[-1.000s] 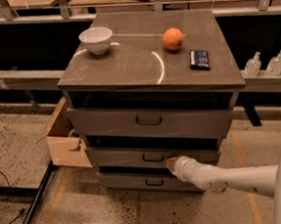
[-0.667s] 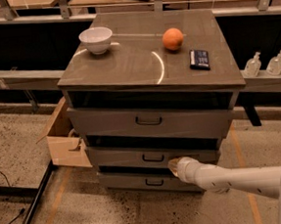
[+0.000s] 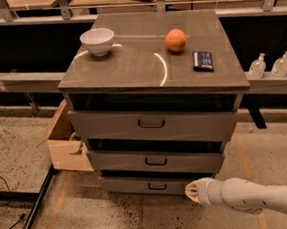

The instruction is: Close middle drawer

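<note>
Middle drawer (image 3: pixel 156 160) stands slightly out, dark gap above its front; gripper (image 3: pixel 193 191) sits just below the drawer's right half, nothing seen in it, aperture indeterminable, probably staged for pushing.

Speckled floor (image 3: pixel 15 142), workbenches (image 3: pixel 23 3) along back
</note>
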You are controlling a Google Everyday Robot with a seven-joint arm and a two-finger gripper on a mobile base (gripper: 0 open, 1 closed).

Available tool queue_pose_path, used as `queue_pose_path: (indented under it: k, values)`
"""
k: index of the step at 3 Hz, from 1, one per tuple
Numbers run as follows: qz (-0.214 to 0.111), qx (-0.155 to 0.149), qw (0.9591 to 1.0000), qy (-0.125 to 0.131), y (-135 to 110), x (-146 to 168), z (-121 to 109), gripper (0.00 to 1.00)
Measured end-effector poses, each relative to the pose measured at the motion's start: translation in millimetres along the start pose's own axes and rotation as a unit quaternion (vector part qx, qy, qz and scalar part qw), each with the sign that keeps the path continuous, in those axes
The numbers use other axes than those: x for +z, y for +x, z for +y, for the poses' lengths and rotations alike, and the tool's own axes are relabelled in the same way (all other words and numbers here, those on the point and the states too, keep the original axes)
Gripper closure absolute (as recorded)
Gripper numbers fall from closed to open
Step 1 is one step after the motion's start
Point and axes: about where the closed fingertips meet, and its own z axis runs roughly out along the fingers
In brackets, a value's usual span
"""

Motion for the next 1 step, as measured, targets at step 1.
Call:
queue_pose_path:
  k: [1]
  values:
    - [-0.003,-0.002,0.9999,-0.01,-2.0,0.2,6.1,0.82]
